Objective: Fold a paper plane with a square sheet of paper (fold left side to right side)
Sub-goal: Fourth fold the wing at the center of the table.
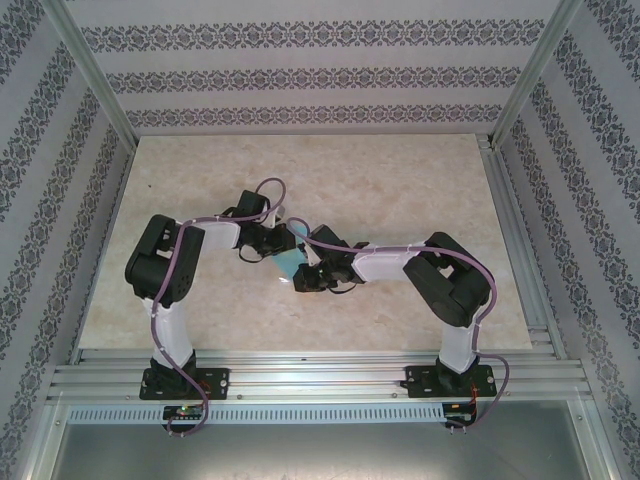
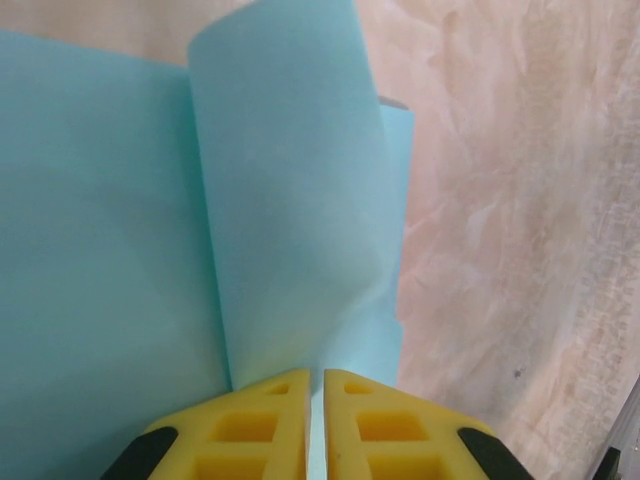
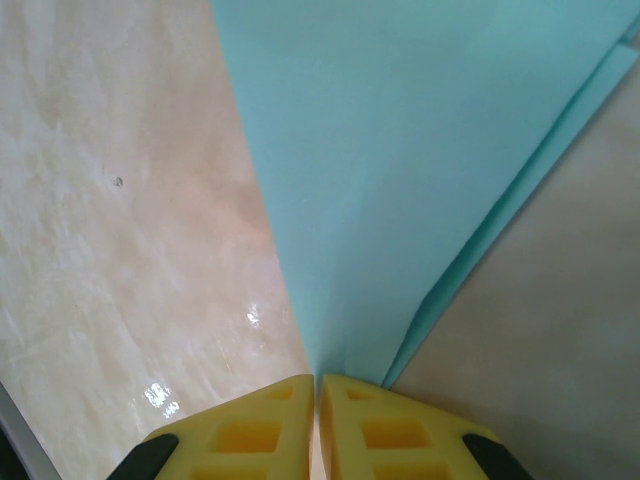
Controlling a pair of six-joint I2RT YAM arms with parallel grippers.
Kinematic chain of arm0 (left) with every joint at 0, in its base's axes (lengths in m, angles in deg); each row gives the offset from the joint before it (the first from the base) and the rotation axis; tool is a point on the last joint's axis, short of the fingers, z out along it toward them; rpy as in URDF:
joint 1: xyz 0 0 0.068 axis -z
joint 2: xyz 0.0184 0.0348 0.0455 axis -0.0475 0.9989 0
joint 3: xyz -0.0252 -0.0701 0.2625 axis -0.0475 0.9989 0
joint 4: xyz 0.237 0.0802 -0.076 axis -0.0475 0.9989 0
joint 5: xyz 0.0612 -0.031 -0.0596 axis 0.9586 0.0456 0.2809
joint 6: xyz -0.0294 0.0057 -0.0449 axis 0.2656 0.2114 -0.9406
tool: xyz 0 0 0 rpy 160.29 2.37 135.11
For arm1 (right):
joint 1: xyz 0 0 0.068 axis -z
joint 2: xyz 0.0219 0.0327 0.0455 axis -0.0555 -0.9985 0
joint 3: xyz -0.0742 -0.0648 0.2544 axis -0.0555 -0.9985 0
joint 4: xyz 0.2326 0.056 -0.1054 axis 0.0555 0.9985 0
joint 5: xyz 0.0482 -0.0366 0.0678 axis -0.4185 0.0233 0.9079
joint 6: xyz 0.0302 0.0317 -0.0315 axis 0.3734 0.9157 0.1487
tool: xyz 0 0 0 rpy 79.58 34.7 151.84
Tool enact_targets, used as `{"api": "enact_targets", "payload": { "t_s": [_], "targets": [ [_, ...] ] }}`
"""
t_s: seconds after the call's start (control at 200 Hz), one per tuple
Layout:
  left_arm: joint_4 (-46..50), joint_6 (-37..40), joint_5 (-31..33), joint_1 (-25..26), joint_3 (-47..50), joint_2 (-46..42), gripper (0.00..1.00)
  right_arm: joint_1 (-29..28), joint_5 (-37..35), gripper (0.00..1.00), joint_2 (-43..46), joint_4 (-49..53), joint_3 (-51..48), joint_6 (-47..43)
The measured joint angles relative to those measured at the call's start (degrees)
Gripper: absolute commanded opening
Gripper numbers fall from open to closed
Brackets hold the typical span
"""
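Near the middle of the table (image 1: pixel 400 180), the left gripper (image 2: pixel 317 385) reaches in from the left with its yellow fingers (image 2: pixel 255 425) almost together, pinching an edge of the square sheet of paper (image 2: pixel 100 250); a thin strip of blue shows in the slit between them. The sheet lies on the surface between the two grippers, about midway between the left and right edges, with one flap curled upward beside the flat part. On its right, the right gripper (image 3: pixel 317 385) is closed on a narrow tip of the paper, where a second layer shows along one edge.
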Motion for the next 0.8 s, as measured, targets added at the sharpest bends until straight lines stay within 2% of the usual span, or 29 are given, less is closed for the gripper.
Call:
{"api": "enact_targets", "payload": {
  "t_s": [0.42,0.799],
  "targets": [
    [7.74,2.40,-5.81,-2.05,-9.27,6.03,0.14,0.00,-0.92,0.13,-0.66,-1.60,0.52,0.00],
    [10.97,3.48,-6.62,-2.47,-13.22,8.35,0.14,0.13,-1.88,0.13,-0.76,-2.64,0.70,-0.20]
  ]
}}
